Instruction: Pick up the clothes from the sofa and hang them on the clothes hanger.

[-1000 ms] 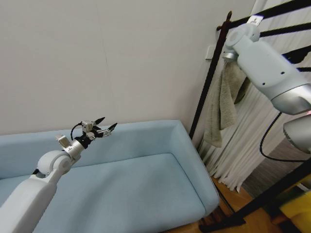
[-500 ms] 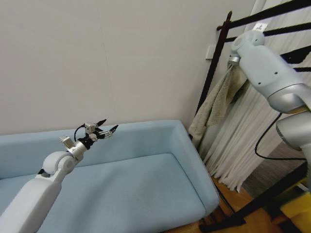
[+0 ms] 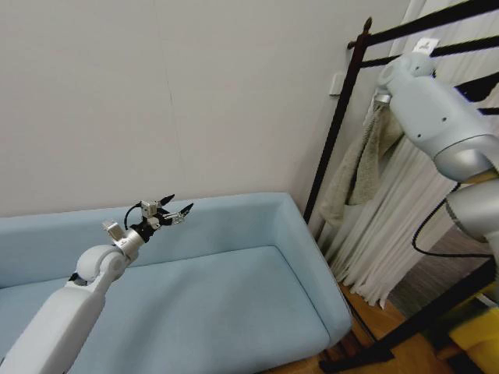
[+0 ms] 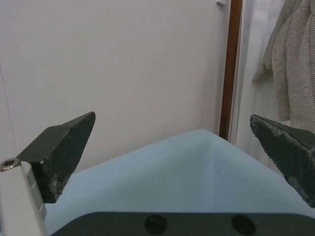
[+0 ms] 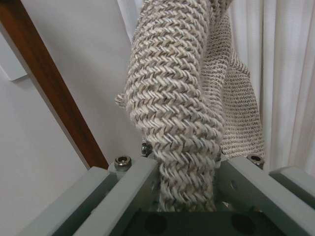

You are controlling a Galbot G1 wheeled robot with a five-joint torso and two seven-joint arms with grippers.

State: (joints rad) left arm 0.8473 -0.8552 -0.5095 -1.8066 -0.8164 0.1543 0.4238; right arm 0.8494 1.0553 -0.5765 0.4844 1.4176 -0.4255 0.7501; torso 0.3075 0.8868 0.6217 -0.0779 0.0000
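Knitted cloth [image 3: 355, 175] at the rack [image 3: 333, 136] — already hanging

The right gripper [image 5: 187, 172] pinches the grey cloth just beside the rack's upright; let go now, it would likely stay up. The left gripper [image 3: 178, 204], spread wide, hangs well left of the rack.

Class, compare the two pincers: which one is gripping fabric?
The right pincer, up by the dark rack, is shut on the beige knitted cloth; the left pincer hovers open above the blue sofa, empty.
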